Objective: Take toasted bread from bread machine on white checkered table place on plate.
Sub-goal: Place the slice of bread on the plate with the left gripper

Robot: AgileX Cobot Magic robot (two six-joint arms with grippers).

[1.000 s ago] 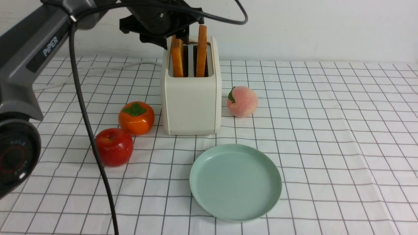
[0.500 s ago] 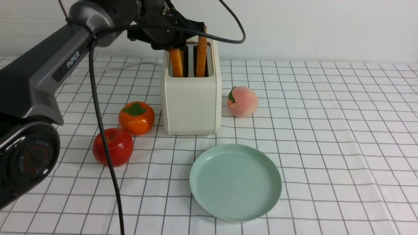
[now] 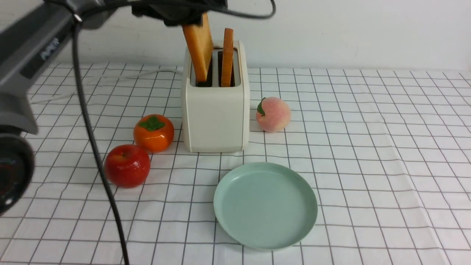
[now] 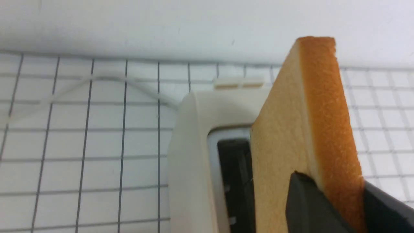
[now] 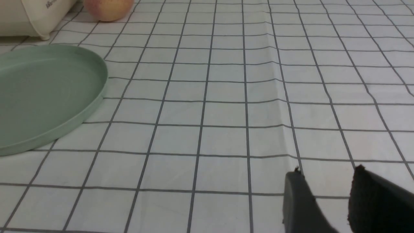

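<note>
Okay, left gripper (image 4: 339, 200) clamped on toast (image 3: 198, 48), slice tilted, its bottom end down in the toaster's (image 3: 215, 114) left slot. I'd lift straight up till clear, then swing to plate (image 3: 265, 206) in front of toaster. Right gripper (image 5: 326, 197) jaws apart, empty.

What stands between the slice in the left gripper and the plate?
Only the toaster: the held slice has its lower end in the slot. Beyond the front wall, nothing visible blocks the way down to the plate.
</note>
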